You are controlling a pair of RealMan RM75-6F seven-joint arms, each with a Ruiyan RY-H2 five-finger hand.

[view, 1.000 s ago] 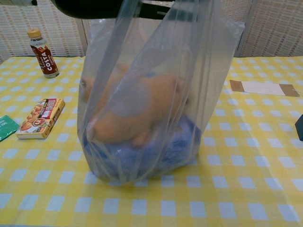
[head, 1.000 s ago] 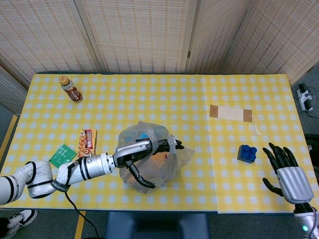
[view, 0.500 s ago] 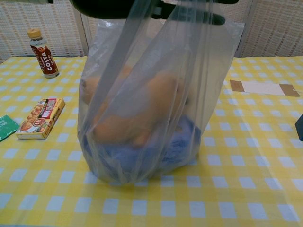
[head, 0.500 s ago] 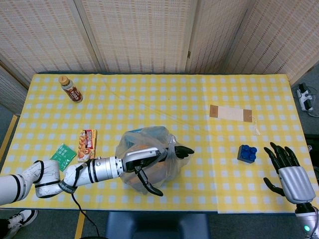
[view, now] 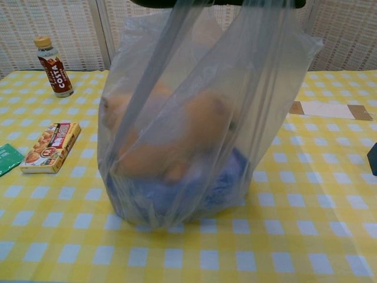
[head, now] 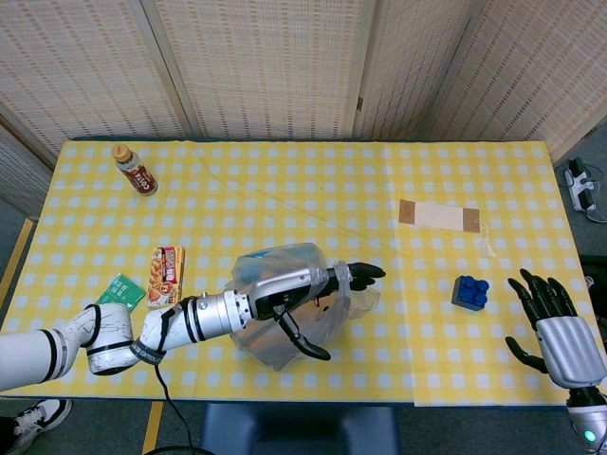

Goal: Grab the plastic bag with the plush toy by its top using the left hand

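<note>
A clear plastic bag stands on the yellow checked table near the front edge, with an orange plush toy and something blue inside. My left hand is at the bag's top, fingers reaching right and thumb pointing down, with the plastic gathered around it. In the chest view the hand shows only as a dark strip at the upper edge, and the film runs taut up to it. My right hand hovers open at the table's front right corner, holding nothing.
A brown drink bottle stands at the back left. A snack box and a green packet lie left of the bag. A blue block and a paper card are on the right.
My left hand has moved right and upward with the bag's top, stretching the plastic taller and tauter. The right hand has hardly moved.
</note>
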